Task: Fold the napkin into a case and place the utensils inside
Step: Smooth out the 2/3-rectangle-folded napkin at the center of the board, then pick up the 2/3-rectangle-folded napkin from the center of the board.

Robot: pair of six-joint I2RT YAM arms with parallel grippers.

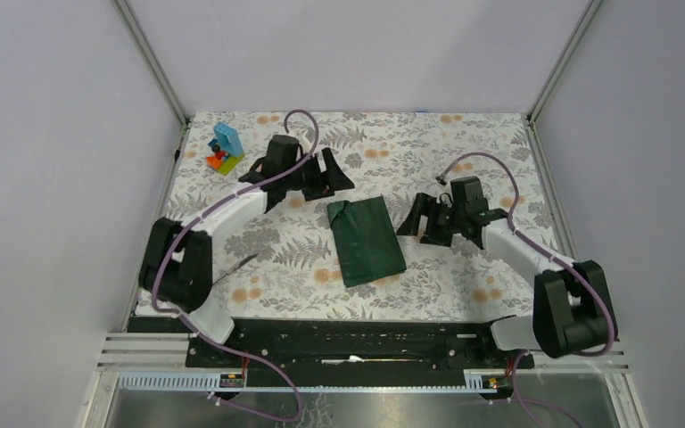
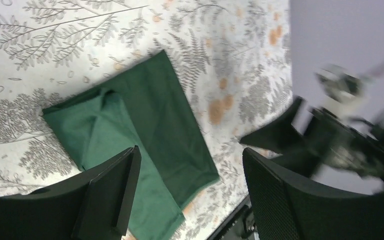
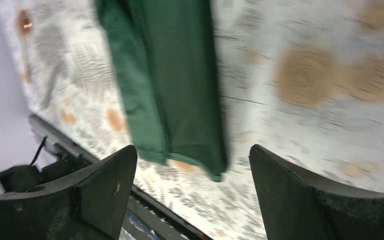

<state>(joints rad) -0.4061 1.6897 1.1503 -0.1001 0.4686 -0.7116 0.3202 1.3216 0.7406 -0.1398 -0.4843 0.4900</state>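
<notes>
One napkin [image 1: 367, 241], dark green, lies at the centre of the top view on the floral table covering [image 1: 464, 152]. It is folded to a narrow oblong, long axis running near to far. In the left wrist view it shows layers, with a lighter flap turned over at its left end. We judge the case mostly formed, though we cannot tell whether the pouch is finished.

Two grippers, both bare. The left gripper [image 2: 190, 155] hovers over the napkin's far end with its fingers spread wide and nothing between them. The right gripper [image 3: 192, 150] is likewise spread and empty, just right of the cloth.

One utensil [image 1: 237, 266] counted: a slim sliver at lower left of the top view, beside the left arm and well apart from the napkin. Any others are hidden or too small to tell. One toy block stack [image 1: 224, 149] stands upper left.

Left to do, by our reckoning: finish the pouch if it needs it, then fetch the cutlery and slide it in. Nothing is loaded yet.
</notes>
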